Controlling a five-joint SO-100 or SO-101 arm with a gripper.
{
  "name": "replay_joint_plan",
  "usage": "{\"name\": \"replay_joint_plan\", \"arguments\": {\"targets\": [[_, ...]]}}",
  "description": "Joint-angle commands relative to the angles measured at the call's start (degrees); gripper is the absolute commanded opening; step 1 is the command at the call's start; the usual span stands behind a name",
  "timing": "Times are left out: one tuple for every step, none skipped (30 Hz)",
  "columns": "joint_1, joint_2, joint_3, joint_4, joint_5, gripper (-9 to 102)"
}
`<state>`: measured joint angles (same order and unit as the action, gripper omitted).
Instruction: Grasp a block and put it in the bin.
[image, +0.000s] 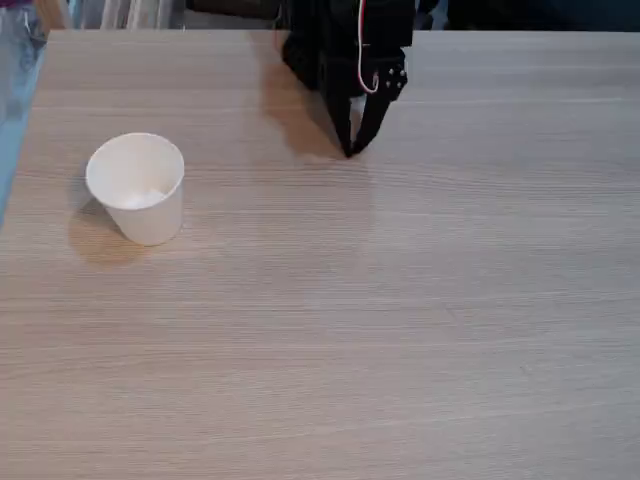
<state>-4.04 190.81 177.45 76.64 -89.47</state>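
You have a table (400, 330) with a pale wood-grain top; its grain runs left to right across the fixed view. The surface shows light streaks and a soft glare toward the lower part. Along the left edge you see a blue strip (12, 110) running down beside the table, too blurred to identify. Past the far edge, at upper left, you see pale upright shapes (125, 13), also unclear. The background (540, 13) behind the far edge at upper right is dark.

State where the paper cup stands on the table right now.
In the fixed view the paper cup stands upright on the table's left side, well left of the tool.
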Motion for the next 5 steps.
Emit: {"name": "replay_joint_plan", "arguments": {"targets": [[0.44, 0.09, 0.44, 0.35, 0.44, 0], [0.35, 0.09, 0.44, 0.35, 0.44, 0], [0.35, 0.09, 0.44, 0.35, 0.44, 0], [0.35, 0.09, 0.44, 0.35, 0.44, 0], [0.35, 0.09, 0.44, 0.35, 0.44, 0]]}}
